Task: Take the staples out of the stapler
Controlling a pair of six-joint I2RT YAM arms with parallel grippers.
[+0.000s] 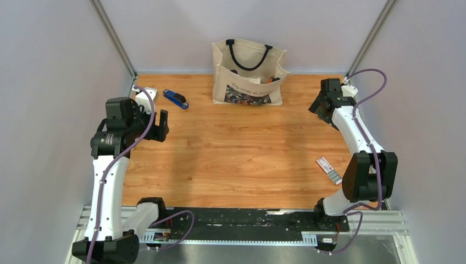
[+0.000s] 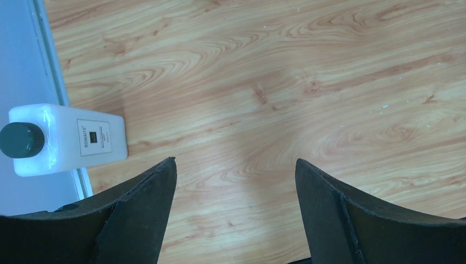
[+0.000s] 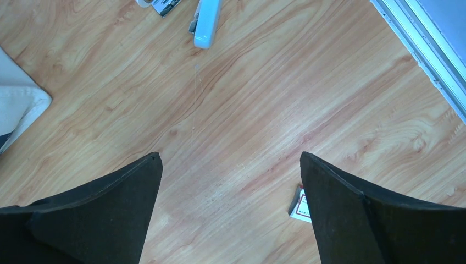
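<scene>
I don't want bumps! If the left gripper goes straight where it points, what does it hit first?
The left gripper probably meets bare wooden table first; the white bottle sits off to one side.

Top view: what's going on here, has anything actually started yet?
Nothing is being handled yet. The stapler lies untouched at the far left of the table, near a white bottle and left of the tote bag. The left claw hovers open on its near side, holding nothing. The right claw is also open and empty, over bare wood at the far right.
</scene>
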